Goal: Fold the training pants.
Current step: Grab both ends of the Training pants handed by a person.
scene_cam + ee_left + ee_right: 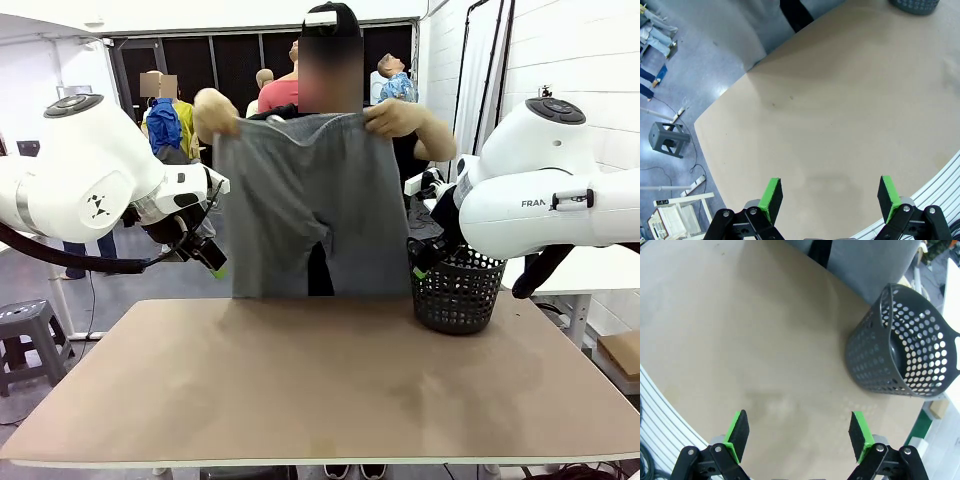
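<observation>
Your left gripper (830, 194), right gripper (799, 429) gape over tan table (320, 380); basket (458, 292) far right; person holds training pants (290, 200) up beyond.

The light-brown bench (300, 390) has a smooth, matte top with a few faint smudges. A black mesh basket (457, 292) stands upright on it at the far right, near the far edge.

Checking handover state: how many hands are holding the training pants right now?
2. One hand grips the waistband corner toward the left arm, the other hand the opposite corner, holding the training pants up behind the table.
</observation>
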`<action>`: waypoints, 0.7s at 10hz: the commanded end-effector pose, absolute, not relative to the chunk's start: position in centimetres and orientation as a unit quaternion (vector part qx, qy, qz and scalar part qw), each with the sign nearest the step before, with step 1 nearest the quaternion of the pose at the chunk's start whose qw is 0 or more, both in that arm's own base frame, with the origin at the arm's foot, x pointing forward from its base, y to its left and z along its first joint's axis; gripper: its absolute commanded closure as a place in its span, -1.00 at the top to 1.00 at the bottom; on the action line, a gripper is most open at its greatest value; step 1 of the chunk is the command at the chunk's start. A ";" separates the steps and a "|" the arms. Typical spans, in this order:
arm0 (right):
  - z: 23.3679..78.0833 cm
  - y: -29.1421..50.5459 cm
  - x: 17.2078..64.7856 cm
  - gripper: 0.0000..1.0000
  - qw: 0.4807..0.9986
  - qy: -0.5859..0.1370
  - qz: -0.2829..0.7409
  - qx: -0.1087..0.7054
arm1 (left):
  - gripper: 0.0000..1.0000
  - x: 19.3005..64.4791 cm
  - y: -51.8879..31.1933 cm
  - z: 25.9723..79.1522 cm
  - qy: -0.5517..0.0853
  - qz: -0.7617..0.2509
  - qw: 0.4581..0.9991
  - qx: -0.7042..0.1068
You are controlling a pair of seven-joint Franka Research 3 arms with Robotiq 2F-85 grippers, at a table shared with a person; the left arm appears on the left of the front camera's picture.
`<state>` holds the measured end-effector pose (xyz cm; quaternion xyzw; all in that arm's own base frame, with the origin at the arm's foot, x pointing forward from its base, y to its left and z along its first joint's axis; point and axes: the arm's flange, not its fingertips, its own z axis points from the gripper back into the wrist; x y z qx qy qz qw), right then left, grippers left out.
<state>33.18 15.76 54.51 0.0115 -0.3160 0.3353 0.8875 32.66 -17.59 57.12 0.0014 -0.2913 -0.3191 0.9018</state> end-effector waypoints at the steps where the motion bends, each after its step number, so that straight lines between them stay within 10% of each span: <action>1: 54.6 15.8 33.2 1.00 0.888 -0.318 0.332 0.011 | 1.00 32.8 -17.5 57.0 -0.296 -0.322 0.900 -0.001; 7: 54.6 15.8 33.2 1.00 0.888 -0.318 0.332 0.011 | 1.00 32.8 -17.5 57.0 -0.296 -0.322 0.900 -0.001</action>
